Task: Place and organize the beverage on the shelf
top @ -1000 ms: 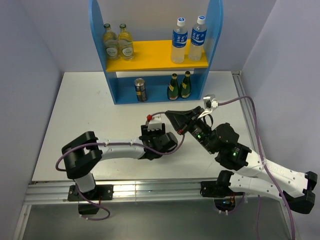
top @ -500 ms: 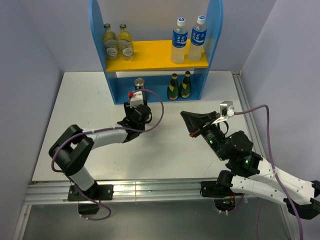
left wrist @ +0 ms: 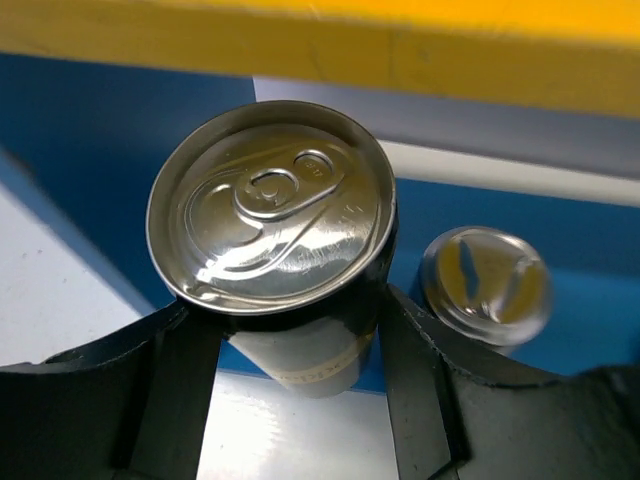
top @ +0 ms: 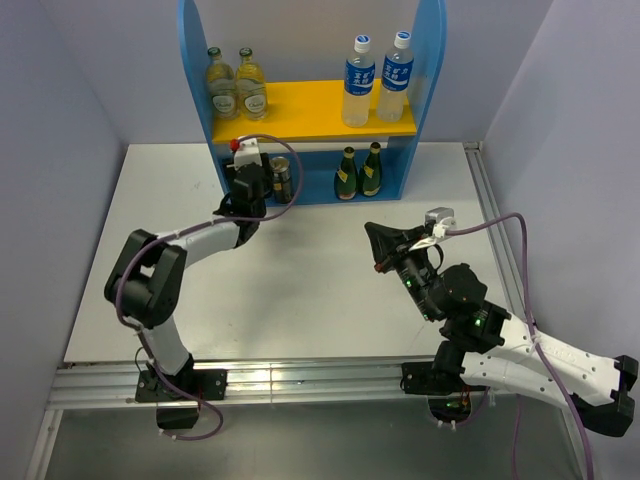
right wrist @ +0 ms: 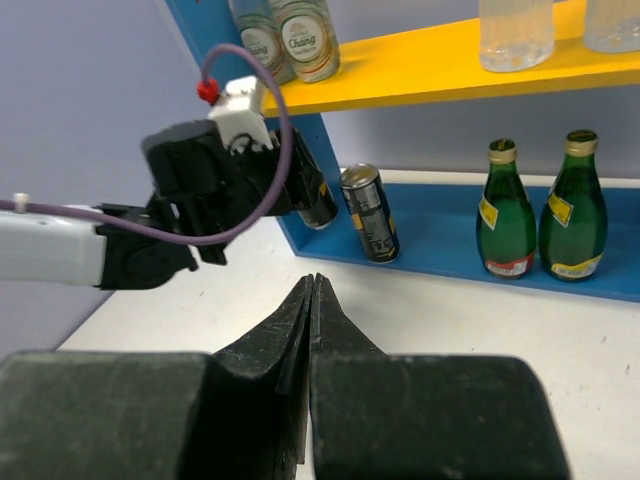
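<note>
Blue side panels and a yellow-orange upper board mark the shelf, which stands at 12 o'clock on the white surface. The left tool reaches to the 9 o'clock end of the shelf's lower level. Its two black fingers are partly parted and clamped on the sides of a dark can with a silver pull-tab top. I cannot tell whether that can rests on the lower board or hangs just above it. A second can stands just beside it at 3 o'clock, not touching it. Further toward 3 o'clock on the same level, two green bottles stand side by side. On the upper board, two pale glass bottles stand at the 9 o'clock end and two clear water bottles with blue labels at the 3 o'clock end. The right tool hangs over the surface toward 5 o'clock from the shelf, well apart from it. Its fingers are pressed together with nothing between them.
</note>
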You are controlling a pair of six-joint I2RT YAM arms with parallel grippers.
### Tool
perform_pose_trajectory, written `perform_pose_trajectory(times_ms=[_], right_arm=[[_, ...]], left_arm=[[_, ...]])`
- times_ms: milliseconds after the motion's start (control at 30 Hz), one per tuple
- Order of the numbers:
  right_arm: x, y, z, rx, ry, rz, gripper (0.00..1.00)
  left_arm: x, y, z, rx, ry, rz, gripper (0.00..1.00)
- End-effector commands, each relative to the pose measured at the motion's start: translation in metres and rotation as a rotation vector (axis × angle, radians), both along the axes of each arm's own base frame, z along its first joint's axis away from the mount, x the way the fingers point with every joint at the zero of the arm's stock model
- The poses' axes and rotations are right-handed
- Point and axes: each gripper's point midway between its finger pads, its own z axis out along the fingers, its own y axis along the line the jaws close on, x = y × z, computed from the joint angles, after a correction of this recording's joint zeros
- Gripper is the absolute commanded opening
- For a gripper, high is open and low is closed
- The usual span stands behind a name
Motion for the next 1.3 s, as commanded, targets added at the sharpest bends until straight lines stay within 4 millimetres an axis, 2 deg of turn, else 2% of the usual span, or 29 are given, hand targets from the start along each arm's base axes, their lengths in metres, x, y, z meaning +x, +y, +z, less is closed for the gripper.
perform_pose_trajectory(times_ms=[0,33,133,400,500,567,600,633,667,733,767,800,833,867,933,1067,1133,1167,1233,1267], right_arm=[[0.005,-0.008,0.010,0.021,-0.035,-0.049,0.00],[0.005,-0.009,0.009,0.021,-0.034,-0.055,0.00],[0.005,-0.013,0.009,0.027,-0.038,-0.063,0.00],[0.007,-0.017,0.007,0.030,-0.041,-0.082,0.00],[0.008,-0.016,0.004,0.026,-0.037,-0.083,0.00],[0.009,-0.015,0.003,0.025,-0.034,-0.083,0.00],[0.009,-0.014,0.002,0.021,-0.030,-0.084,0.00],[0.010,-0.014,0.002,0.020,-0.027,-0.085,0.00],[0.010,-0.014,0.002,0.018,-0.025,-0.086,0.14],[0.011,-0.013,0.002,0.016,-0.022,-0.087,0.35],[0.011,-0.014,0.001,0.017,-0.022,-0.090,0.56],[0.011,-0.015,0.002,0.020,-0.023,-0.093,0.64],[0.012,-0.015,0.001,0.021,-0.022,-0.096,0.69],[0.012,-0.016,0.001,0.022,-0.023,-0.099,0.75],[0.013,-0.016,0.000,0.020,-0.022,-0.106,0.78],[0.016,-0.017,-0.005,0.007,-0.009,-0.129,0.80],[0.018,-0.015,-0.010,0.002,0.001,-0.130,0.81],[0.020,-0.012,-0.014,-0.009,0.013,-0.128,0.81],[0.022,-0.008,-0.022,-0.016,0.044,-0.116,0.81],[0.025,-0.002,-0.029,-0.036,0.067,-0.110,0.82]], left_arm=[[0.028,-0.016,0.036,-0.016,-0.131,-0.053,0.00],[0.033,-0.016,0.027,-0.005,-0.116,-0.048,0.00],[0.040,-0.020,0.015,-0.002,-0.107,-0.059,0.00],[0.050,-0.025,-0.015,-0.009,-0.075,-0.059,0.00],[0.053,-0.021,-0.021,-0.015,-0.074,-0.051,0.06],[0.055,-0.021,-0.025,-0.026,-0.063,-0.059,0.19],[0.055,-0.019,-0.026,-0.029,-0.060,-0.058,0.29],[0.055,-0.019,-0.026,-0.032,-0.057,-0.059,0.55],[0.053,-0.018,-0.028,-0.033,-0.052,-0.059,0.62],[0.049,-0.015,-0.022,-0.038,-0.062,-0.054,0.76],[0.046,-0.013,-0.024,-0.037,-0.057,-0.047,0.80],[0.044,-0.012,-0.023,-0.038,-0.058,-0.044,0.95],[0.041,-0.009,-0.016,-0.044,-0.067,-0.037,0.99],[0.037,-0.007,-0.018,-0.042,-0.059,-0.037,0.99],[0.030,-0.004,-0.009,-0.053,-0.070,-0.032,0.99],[0.013,0.007,-0.012,-0.088,-0.018,0.011,0.99],[0.002,0.011,-0.006,-0.115,-0.006,0.013,0.99],[-0.005,0.012,-0.011,-0.118,0.012,0.010,0.99],[-0.019,0.015,-0.009,-0.144,0.042,0.016,0.99],[-0.029,0.016,-0.018,-0.142,0.076,0.011,0.99]])
